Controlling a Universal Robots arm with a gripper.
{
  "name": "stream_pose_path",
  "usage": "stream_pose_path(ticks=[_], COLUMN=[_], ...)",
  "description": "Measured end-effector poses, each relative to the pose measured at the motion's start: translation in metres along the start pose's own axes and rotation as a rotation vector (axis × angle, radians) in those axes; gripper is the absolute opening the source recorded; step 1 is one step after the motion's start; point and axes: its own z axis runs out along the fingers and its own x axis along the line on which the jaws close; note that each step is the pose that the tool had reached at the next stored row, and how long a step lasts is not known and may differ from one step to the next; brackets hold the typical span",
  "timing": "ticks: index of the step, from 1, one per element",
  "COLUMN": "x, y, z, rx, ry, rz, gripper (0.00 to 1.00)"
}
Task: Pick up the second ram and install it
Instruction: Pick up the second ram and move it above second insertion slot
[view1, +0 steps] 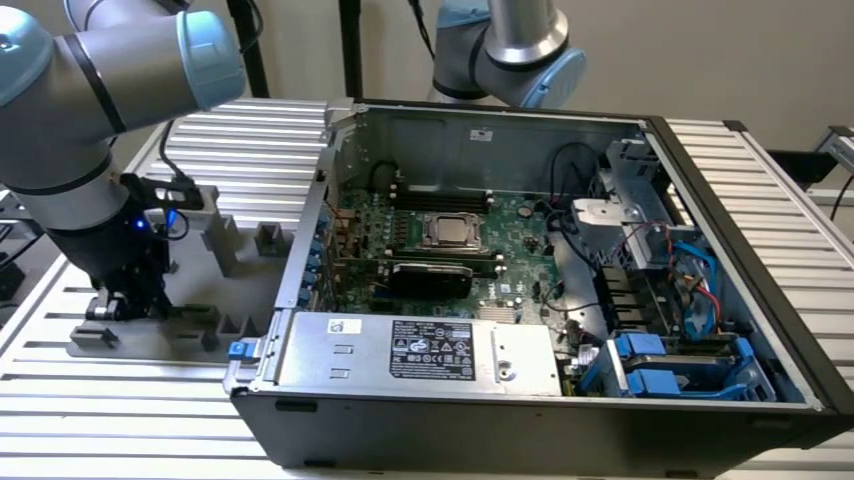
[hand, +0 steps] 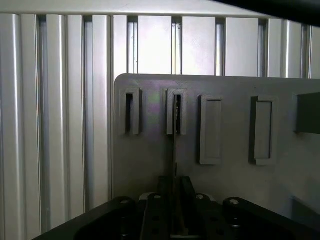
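The second ram (hand: 173, 150) stands on edge over the grey fixture plate (hand: 150, 165), so I see it as a thin dark line. Its far end sits in a slotted grey block (hand: 176, 112). My gripper (hand: 173, 200) is low over the plate, its two dark fingers (hand: 187, 195) pressed close on either side of the stick's near part. In the exterior view the gripper (view1: 127, 300) is down at the fixture plate (view1: 214, 300), to the exterior view's left of the open computer case (view1: 747, 250). The stick itself is hidden there behind the gripper.
The case lies open with the motherboard (view1: 507, 240), its processor socket (view1: 451, 230), a power supply (view1: 427, 350) and blue drive bays (view1: 667, 370). Several grey blocks (hand: 211, 130) stand on the fixture plate. The table is ribbed aluminium (view1: 107, 400). A second arm's base (view1: 514, 50) stands behind the case.
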Motion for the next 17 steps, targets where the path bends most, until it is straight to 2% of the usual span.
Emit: stream_pose_path(ticks=[1, 2, 6, 8, 17], x=[0.0000, 0.0000, 0.0000, 0.0000, 0.0000], y=[0.0000, 0.0000, 0.0000, -0.0001, -0.0001], z=[0.0000, 0.0000, 0.0000, 0.0000, -0.0003], rx=[0.0000, -0.0001, -0.0007, -0.0007, -0.0007], ry=[0.0000, 0.0000, 0.0001, 0.0000, -0.0001], rz=[0.000, 0.000, 0.000, 0.000, 0.000], gripper=[0.25, 0.17, 0.17, 0.14, 0.14])
